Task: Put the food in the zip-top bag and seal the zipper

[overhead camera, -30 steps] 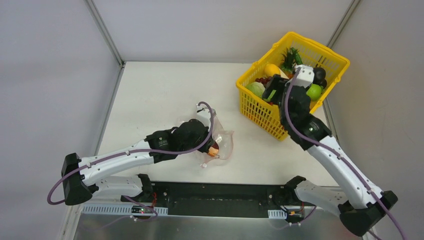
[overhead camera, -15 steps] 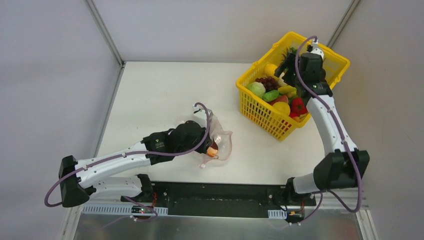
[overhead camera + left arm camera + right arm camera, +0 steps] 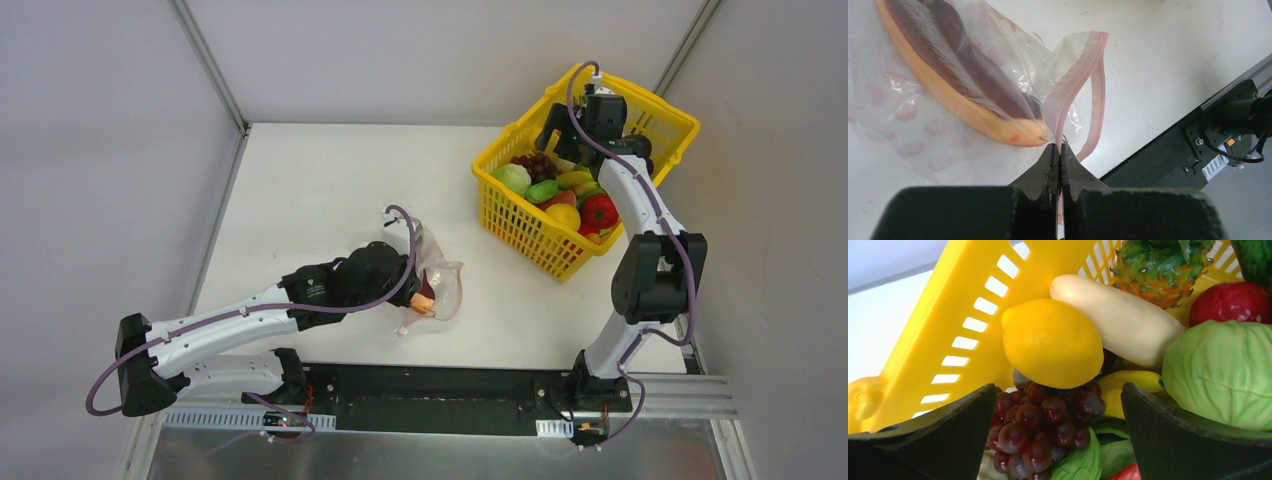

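Note:
The clear zip-top bag (image 3: 443,285) lies on the table near the front edge. Inside it is an orange and dark red piece of food (image 3: 963,85). My left gripper (image 3: 1059,147) is shut on the pink-red zipper (image 3: 1075,85), and the bag's mouth gapes beyond it. My right gripper (image 3: 1058,390) is open over the yellow basket (image 3: 520,235), low above the purple grape bunch (image 3: 1043,425). Its fingers flank the grapes without touching them. A lemon (image 3: 1053,342), a pale long fruit (image 3: 1123,320) and a green cabbage (image 3: 1223,372) lie just beyond.
The basket also holds a pineapple (image 3: 1160,265), a red fruit (image 3: 1233,302), a tomato (image 3: 598,212) and a cucumber (image 3: 543,190). The basket wall (image 3: 948,315) rises left of the right fingers. A black rail (image 3: 430,385) runs along the table's near edge.
The right arm has folded back and swung its gripper to the far side of the basket, lower over the fruit, with jaws opened wider. The left gripper keeps its hold on the bag.

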You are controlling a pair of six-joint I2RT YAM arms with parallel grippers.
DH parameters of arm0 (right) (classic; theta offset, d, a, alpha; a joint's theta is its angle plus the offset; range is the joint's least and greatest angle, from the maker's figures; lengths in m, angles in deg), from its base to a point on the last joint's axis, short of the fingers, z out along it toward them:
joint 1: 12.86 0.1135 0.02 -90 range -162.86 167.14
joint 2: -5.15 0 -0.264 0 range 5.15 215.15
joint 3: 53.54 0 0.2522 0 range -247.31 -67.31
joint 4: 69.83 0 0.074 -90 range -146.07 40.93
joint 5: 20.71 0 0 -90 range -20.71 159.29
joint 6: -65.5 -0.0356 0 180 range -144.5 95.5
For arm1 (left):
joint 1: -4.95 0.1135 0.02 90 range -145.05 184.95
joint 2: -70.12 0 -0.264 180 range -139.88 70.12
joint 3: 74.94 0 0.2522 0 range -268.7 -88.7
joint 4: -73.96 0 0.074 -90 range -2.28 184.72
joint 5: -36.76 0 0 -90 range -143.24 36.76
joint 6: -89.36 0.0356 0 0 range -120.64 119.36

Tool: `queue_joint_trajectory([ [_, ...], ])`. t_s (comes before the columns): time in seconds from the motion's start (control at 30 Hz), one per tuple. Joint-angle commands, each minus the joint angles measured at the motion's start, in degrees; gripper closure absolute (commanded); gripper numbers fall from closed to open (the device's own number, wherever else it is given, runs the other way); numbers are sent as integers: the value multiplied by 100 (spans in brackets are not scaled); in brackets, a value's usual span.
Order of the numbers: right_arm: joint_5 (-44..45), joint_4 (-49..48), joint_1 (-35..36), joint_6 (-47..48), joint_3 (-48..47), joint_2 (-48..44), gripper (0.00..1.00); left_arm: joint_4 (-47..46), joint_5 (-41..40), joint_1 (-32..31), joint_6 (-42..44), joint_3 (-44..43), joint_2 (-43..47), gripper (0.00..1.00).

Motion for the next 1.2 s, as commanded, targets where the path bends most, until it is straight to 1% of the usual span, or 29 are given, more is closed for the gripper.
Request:
queue_joint_trajectory([
  [0.0, -163, -265, -15, 723, -372, 316, 2, 50, -165, -24, 150, -66, 118, 100],
  [0.1, -200, -249, -15, 850, -554, 629, 5, 58, -156, -24, 148, -45, 154, 100],
  [0.13, -209, -289, -15, 857, -568, 692, 7, 63, -157, -25, 135, -25, 177, 100],
  [0.2, -367, -353, -15, 853, -550, 734, 14, 66, -177, -24, 104, 16, 222, 100],
  [0.27, -520, -339, -15, 827, -504, 633, 24, 84, -194, -24, 69, 55, 277, 100],
  [0.33, -552, -572, -14, 735, -294, 385, 31, 61, -216, -24, 26, 123, 334, 100],
  [0.5, -581, -1344, -15, 579, 485, -495, 42, 16, -172, -24, -16, 151, 350, 100],
  [0.6, -580, -1665, -15, 493, 929, -977, 46, -50, -111, -24, -34, 161, 310, 100],
  [0.77, -432, -1677, -15, 404, 1317, -1468, 48, -100, -5, -29, -60, 151, 234, 100],
  [0.83, -338, -1893, -15, 384, 1563, -1670, 47, -93, 24, -24, -61, 150, 225, 100],
  [0.87, -269, -2057, -17, 384, 1673, -1741, 43, -92, 28, -24, -61, 150, 226, 100],
  [0.93, -204, -2128, -23, 384, 1673, -1692, 28, -92, 29, -26, -53, 150, 233, 100],
  [1.0, -295, -1804, -39, 438, 1317, -1382, 20, -96, 28, -26, -52, 142, 240, 100],
  [1.07, -287, -1299, -45, 595, 818, -828, 15, -117, 36, -25, -52, 135, 245, 100],
  [1.1, -180, -1151, -54, 630, 506, -617, 13, -111, 45, -25, -52, 126, 244, 100],
  [1.17, -162, -982, -88, 759, 204, -266, 8, -72, 39, -24, -44, 116, 256, 100],
])
